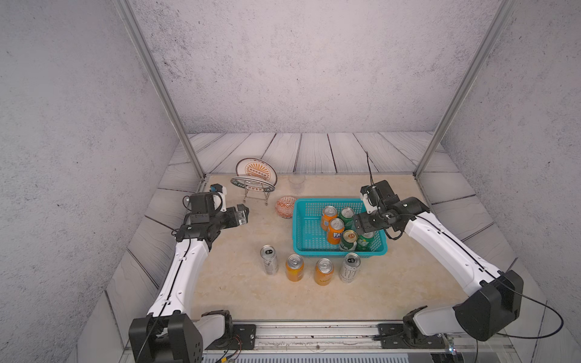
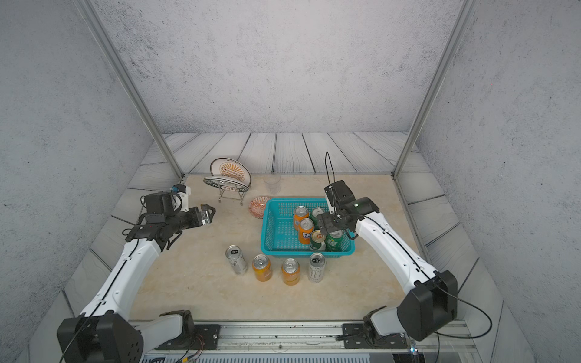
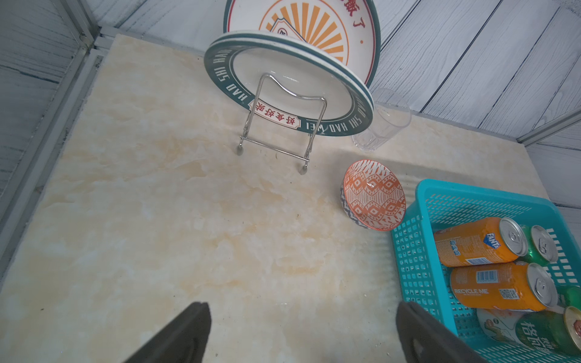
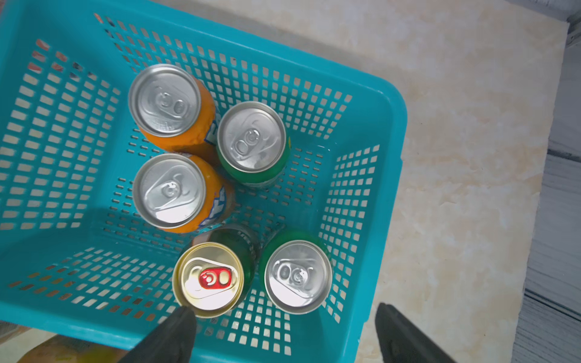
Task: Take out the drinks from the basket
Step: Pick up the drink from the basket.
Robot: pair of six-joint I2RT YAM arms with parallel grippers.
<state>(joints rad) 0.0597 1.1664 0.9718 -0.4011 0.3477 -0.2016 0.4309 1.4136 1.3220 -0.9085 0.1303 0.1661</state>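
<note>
Four drinks (image 1: 294, 267) stand on the surface (image 1: 245, 298); five remain in the basket (image 1: 314, 252), right fingers (image 4: 169, 336) apart above them, left fingers (image 3: 182, 333) apart.

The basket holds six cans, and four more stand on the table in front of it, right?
Not quite. The basket holds five cans, not six: two orange, three green, as the right wrist view shows. Four more cans do stand on the table in front of it.

place: robot lab cell | evidence: aluminium frame (image 1: 164, 94), grey backdrop walls (image 1: 298, 63)
</note>
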